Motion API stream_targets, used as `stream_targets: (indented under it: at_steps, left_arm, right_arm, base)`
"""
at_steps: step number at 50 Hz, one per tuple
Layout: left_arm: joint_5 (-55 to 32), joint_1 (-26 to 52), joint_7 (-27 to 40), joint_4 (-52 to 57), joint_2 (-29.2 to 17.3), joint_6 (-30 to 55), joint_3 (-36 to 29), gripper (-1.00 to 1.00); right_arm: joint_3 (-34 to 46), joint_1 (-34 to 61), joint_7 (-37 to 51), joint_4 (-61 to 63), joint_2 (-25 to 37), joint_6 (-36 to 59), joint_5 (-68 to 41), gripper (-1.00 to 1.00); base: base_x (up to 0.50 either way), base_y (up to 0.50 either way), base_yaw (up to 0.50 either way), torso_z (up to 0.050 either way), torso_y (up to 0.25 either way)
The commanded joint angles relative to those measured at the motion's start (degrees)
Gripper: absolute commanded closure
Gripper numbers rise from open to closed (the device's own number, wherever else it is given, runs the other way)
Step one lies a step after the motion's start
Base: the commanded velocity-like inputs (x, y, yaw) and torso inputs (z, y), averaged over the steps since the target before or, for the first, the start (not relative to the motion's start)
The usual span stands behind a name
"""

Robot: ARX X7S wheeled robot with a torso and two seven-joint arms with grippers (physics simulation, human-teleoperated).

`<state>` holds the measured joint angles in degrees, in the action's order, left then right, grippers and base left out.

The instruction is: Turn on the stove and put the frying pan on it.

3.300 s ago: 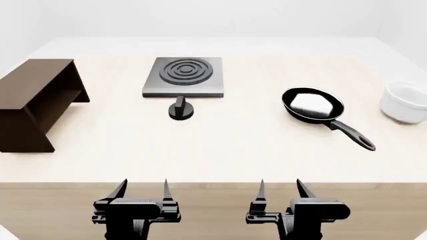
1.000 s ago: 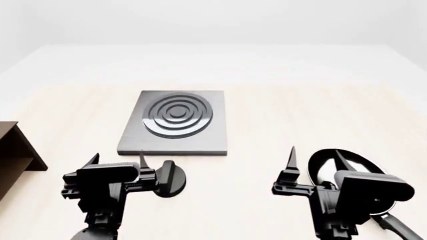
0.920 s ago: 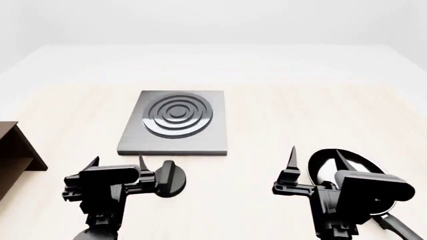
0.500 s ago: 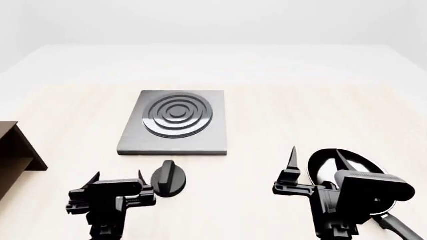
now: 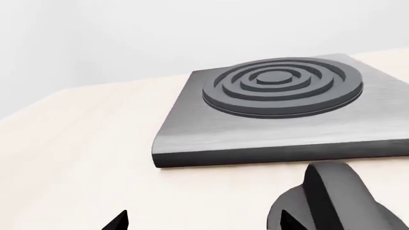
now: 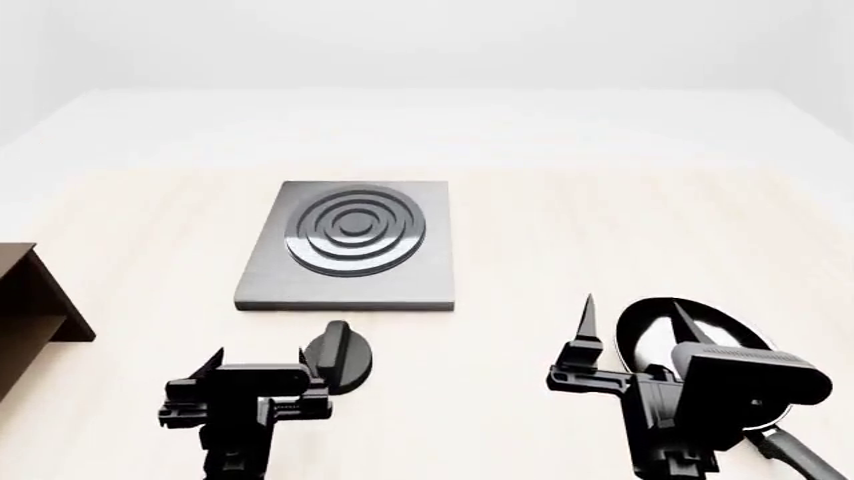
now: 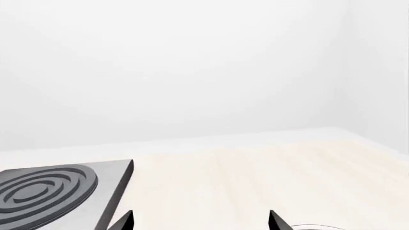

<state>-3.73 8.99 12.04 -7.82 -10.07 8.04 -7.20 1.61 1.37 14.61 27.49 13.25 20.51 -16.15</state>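
Two claws over the counter, near the stove and the pan.

The stove [image 6: 351, 245] lies flat on the counter [image 6: 601, 230], and its knob [image 6: 339, 357] stands just in front of it, apart from the slab. The left claw [image 6: 259, 362] is spread wide, and the knob sits just beside its right tip. The left claw holds nothing. The right claw [image 6: 634, 325] is spread wide too, and empty. It hangs above the pan [image 6: 694, 340], which rests on the counter to the right of the stove, well apart from it. A brown shelf [image 6: 34, 310] shows at the left edge.
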Motion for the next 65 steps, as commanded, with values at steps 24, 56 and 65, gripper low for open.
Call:
stream_targets:
  at_steps: [24,56,65]
  left_arm:
    - [-2.0,0.8,-2.6,14.8,0.4,9.8,-5.5,-1.0]
    - [-15.4,-2.9,-0.3,41.9,-3.8,26.7,7.3,-1.0]
    - [-15.4,-4.1,-0.5,41.7,-4.5,24.1,8.7,-1.0]
  right_arm:
    - [-0.5,0.1,0.9,0.1,1.2,-0.1,-1.6,-1.0]
    - [0.0,7.8,-0.1,13.3,9.0,17.7,-8.7,-1.0]
    - [3.5,14.1,-0.2,17.8,15.0,27.3,-9.8,-1.0]
  base:
    - [0.0,0.0,0.0,0.0,0.0]
    - [0.0,0.0,0.0,0.0,0.0]
    - [0.0,0.0,0.0,0.0,0.0]
